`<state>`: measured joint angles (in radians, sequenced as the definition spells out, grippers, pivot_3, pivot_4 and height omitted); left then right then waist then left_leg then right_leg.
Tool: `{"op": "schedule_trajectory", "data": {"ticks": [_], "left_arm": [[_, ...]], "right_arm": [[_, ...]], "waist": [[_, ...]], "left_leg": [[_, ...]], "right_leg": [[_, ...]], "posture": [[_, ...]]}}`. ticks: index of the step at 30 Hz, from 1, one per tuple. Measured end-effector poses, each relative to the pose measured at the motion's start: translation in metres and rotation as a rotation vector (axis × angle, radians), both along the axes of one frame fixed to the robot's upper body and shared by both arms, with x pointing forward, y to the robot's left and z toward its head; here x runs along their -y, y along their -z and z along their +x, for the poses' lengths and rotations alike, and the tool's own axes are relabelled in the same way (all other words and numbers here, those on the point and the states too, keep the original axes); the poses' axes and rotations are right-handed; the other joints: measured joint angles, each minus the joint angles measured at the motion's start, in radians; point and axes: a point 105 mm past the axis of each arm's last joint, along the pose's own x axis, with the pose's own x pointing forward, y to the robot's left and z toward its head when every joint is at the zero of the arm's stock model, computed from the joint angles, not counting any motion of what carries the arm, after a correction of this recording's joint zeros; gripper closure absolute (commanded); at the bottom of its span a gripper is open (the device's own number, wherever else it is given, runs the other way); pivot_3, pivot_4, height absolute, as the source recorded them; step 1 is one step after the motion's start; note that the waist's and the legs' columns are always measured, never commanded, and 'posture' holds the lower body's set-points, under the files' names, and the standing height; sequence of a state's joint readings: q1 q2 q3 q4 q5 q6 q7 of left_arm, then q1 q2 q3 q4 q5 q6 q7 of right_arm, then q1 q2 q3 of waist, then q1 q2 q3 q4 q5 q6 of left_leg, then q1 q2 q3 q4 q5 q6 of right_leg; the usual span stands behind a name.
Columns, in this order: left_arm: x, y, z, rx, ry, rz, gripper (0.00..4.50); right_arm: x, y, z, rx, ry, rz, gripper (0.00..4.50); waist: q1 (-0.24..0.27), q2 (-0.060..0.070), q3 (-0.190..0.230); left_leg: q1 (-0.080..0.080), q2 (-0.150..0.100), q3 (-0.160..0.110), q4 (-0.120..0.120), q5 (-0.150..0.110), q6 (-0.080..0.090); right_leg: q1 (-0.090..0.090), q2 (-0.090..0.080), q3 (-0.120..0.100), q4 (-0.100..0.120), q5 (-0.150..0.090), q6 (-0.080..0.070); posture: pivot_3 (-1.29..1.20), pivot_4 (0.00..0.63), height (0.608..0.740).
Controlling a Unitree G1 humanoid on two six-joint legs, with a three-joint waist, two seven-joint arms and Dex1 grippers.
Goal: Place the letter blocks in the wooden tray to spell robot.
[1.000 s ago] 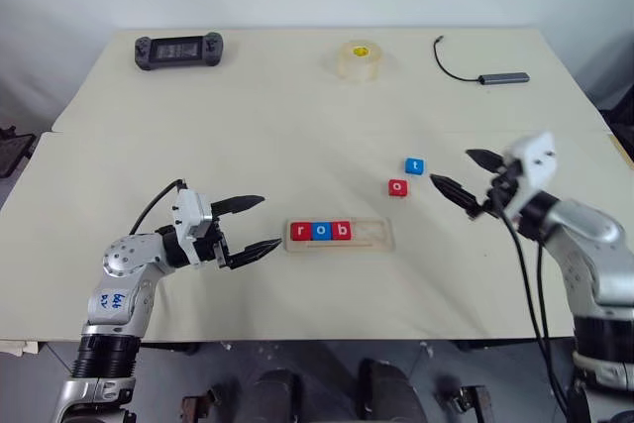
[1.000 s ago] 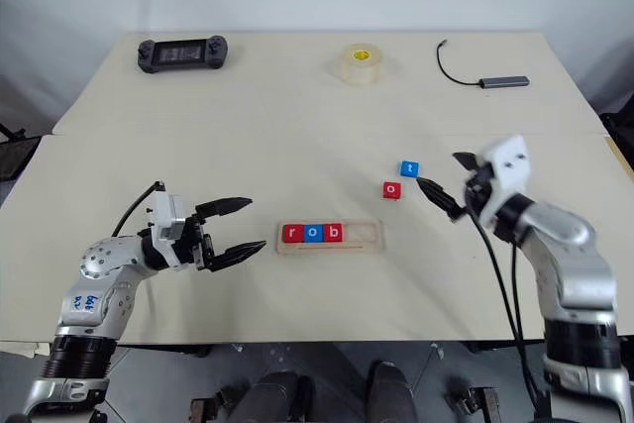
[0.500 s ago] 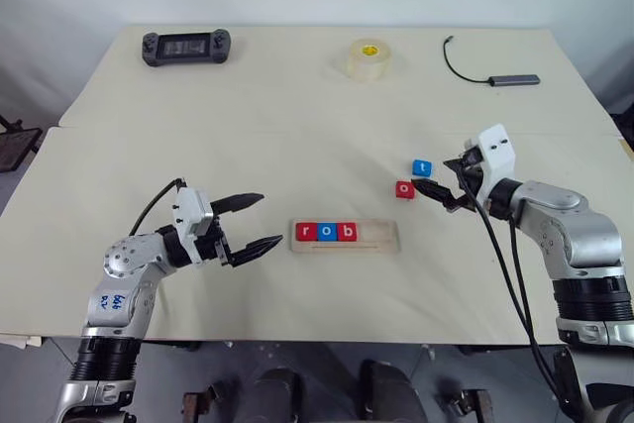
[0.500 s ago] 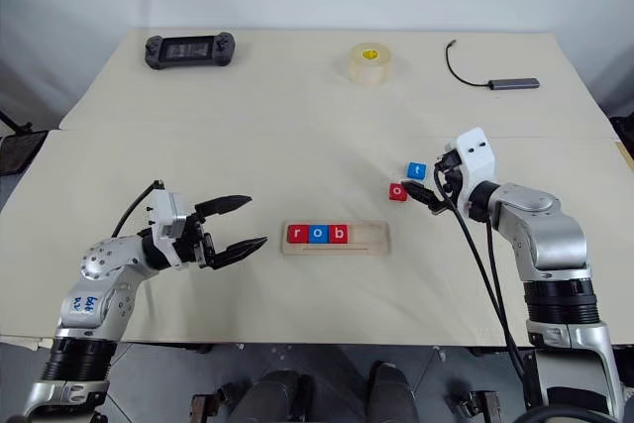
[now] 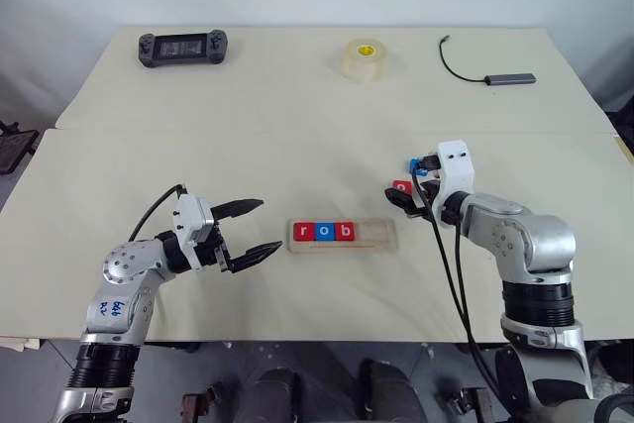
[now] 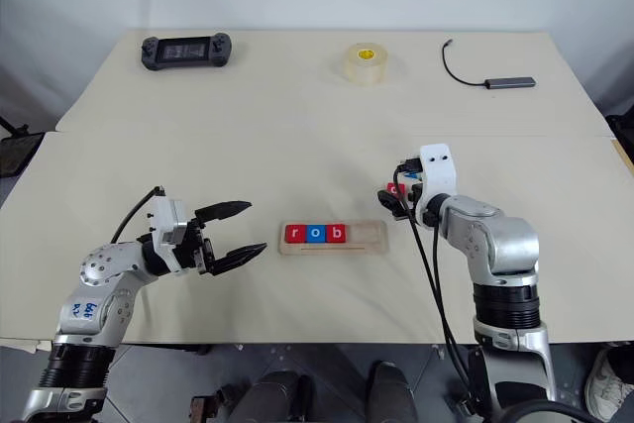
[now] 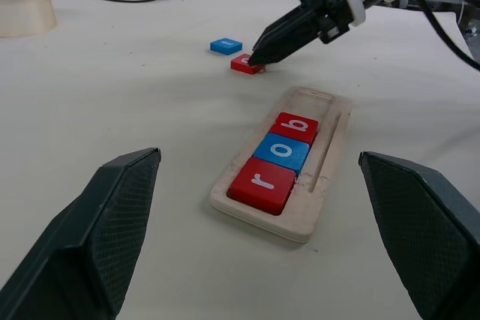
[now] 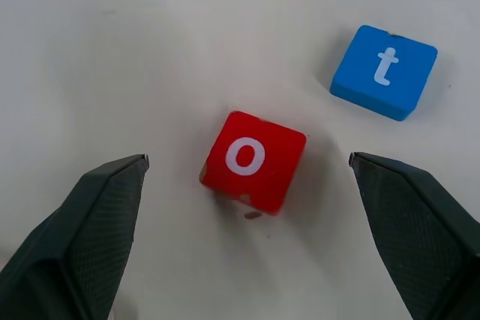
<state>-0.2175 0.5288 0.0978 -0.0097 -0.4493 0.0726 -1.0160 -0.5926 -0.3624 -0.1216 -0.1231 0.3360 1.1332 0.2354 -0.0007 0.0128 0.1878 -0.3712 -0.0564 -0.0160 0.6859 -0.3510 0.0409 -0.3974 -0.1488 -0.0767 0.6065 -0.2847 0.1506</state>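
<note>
Right gripper poised over the red "o" block, fingers spread wide.

In the left eye view, the long pale wooden tray (image 5: 343, 235) lies near the table's middle, holding a red "r", blue "o" and red "b" at its left end, its right part bare. The right gripper (image 5: 404, 195) hangs just right of the tray's far end, over the small red square block with a white "o" (image 5: 399, 186); the blue "t" block (image 5: 417, 167) peeks out just beyond. The left gripper (image 5: 251, 230), fingers apart, waits left of the tray. In the left wrist view, a right fingertip (image 7: 259, 53) sits just beside the red block. In the right wrist view, the red block lies between the two spread fingers (image 8: 90, 215), touching neither; the blue "t" lies apart, nearer one finger.
</note>
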Motion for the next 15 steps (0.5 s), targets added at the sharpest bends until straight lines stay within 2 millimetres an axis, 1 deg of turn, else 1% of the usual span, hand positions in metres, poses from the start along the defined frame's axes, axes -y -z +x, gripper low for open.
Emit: {"op": "schedule_trajectory", "data": {"ticks": [2,6,7,8,10,13,15], "left_arm": [[0.001,-0.002,-0.001,0.008,0.004,0.004,0.0],[0.001,-0.003,-0.002,0.014,0.008,0.007,0.0],[0.001,-0.003,-0.002,0.013,0.007,0.009,0.0],[0.0,-0.002,-0.002,0.012,0.006,0.01,0.0],[-0.001,-0.002,-0.002,0.01,0.004,0.014,0.0],[-0.001,-0.002,-0.003,0.009,0.003,0.018,0.0],[-0.001,-0.002,-0.003,0.009,0.003,0.018,0.0]], "right_arm": [[0.001,0.002,0.003,0.003,0.041,-0.004,0.01],[-0.004,0.003,0.006,0.018,0.084,-0.007,0.01],[-0.005,0.004,0.007,0.023,0.094,-0.013,0.39],[-0.005,0.004,0.007,0.028,0.105,-0.02,0.62],[-0.007,0.005,0.008,0.034,0.119,-0.025,1.26],[-0.011,0.006,0.008,0.038,0.122,-0.013,2.33],[-0.01,0.007,0.008,0.04,0.135,-0.017,2.97]], "waist": [[-0.002,0.0,0.0],[-0.005,0.0,0.0],[-0.005,0.0,0.0],[-0.006,0.0,0.0],[-0.006,0.0,0.0],[-0.007,0.0,0.0],[-0.005,0.0,0.0]], "left_leg": [[0.0,0.0,0.0,0.0,0.0,0.0],[0.0,0.001,0.001,0.0,0.0,0.0],[0.001,0.0,0.001,0.0,0.0,0.0],[0.001,0.0,0.001,0.0,0.0,0.0],[0.001,0.0,0.001,0.0,0.0,0.0],[0.001,0.0,0.001,0.0,0.0,0.0],[0.001,0.0,0.001,0.0,0.0,0.0]], "right_leg": [[-0.001,0.0,0.0,0.0,0.0,0.0],[-0.001,0.001,0.0,0.001,0.0,0.0],[-0.001,0.001,0.0,0.001,0.0,0.0],[-0.001,0.001,0.0,0.001,0.0,0.0],[-0.001,0.001,0.0,0.002,0.0,0.0],[-0.001,0.001,0.001,0.002,0.0,0.0],[-0.001,0.001,0.001,0.002,0.0,0.0]], "posture": [[0.0,0.15,0.74],[0.0,0.15,0.74],[0.0,0.15,0.74],[0.0,0.15,0.74],[0.0,0.15,0.74],[0.0,0.15,0.74],[0.0,0.15,0.74]]}}
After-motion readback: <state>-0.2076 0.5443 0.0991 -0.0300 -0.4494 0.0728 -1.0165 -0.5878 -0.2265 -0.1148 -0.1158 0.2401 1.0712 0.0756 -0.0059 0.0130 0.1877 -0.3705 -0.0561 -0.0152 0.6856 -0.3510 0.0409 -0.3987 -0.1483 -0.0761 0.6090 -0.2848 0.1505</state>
